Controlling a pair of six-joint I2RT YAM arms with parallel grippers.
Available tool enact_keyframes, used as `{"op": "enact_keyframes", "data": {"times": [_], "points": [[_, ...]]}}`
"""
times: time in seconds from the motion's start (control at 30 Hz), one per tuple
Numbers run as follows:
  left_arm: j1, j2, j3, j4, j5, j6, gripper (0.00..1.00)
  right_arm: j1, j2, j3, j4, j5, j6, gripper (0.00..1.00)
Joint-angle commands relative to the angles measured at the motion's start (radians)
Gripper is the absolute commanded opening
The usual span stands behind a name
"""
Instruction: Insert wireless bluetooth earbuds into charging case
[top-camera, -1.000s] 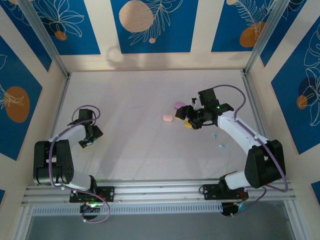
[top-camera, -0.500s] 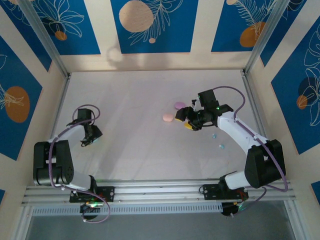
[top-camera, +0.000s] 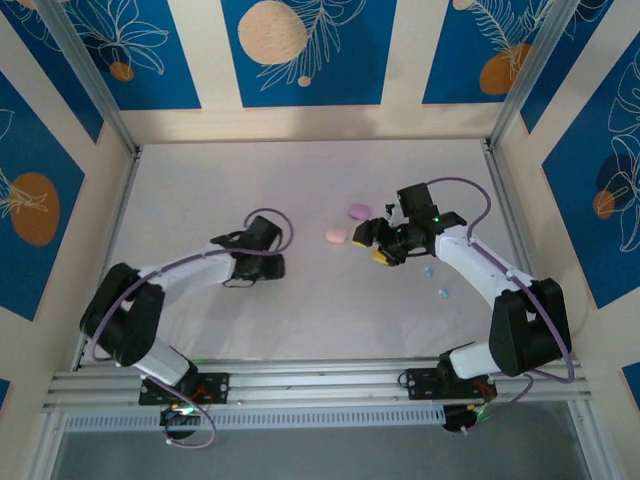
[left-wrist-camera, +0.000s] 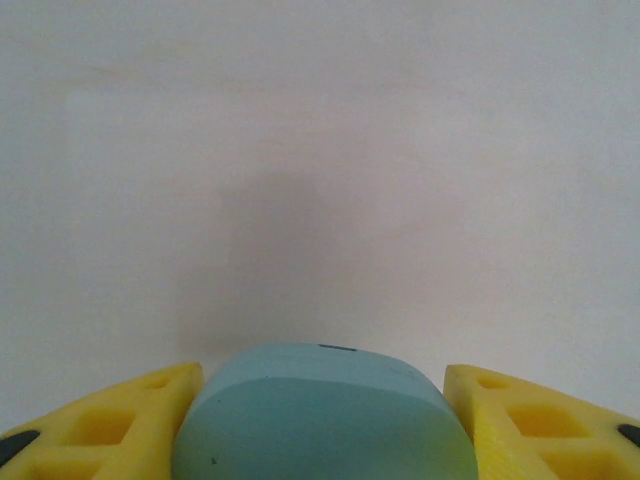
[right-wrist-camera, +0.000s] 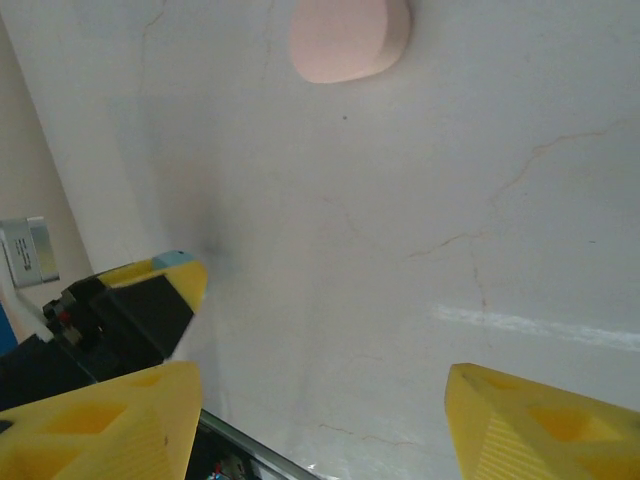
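Left of the middle in the top view, the left gripper squeezes a blue case. A pink case and a purple case lie in the middle. Next to them the right gripper is spread wide, holding nothing. Two tiny blue earbuds lie on the table, lower right of it.

A pale, faintly veined tabletop sits boxed in by cream walls bearing blue panels with orange discs and white leaf outlines, evenly lit.
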Motion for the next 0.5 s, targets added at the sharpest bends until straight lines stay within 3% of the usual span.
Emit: {"op": "enact_keyframes", "data": {"times": [0.0,0.2,0.47], "points": [[-0.099,0.082,0.089,-0.019,0.010,-0.032,0.49,-0.029,-0.045,-0.036,-0.023,0.007,0.008,0.66],[-0.235,0.214,0.203,-0.050,0.019,-0.045,0.50,-0.082,-0.108,-0.083,-0.034,0.015,0.002,0.66],[-0.271,0.259,0.232,-0.063,0.021,-0.055,0.52,-0.118,-0.133,-0.133,-0.010,0.011,-0.015,0.65]]}}
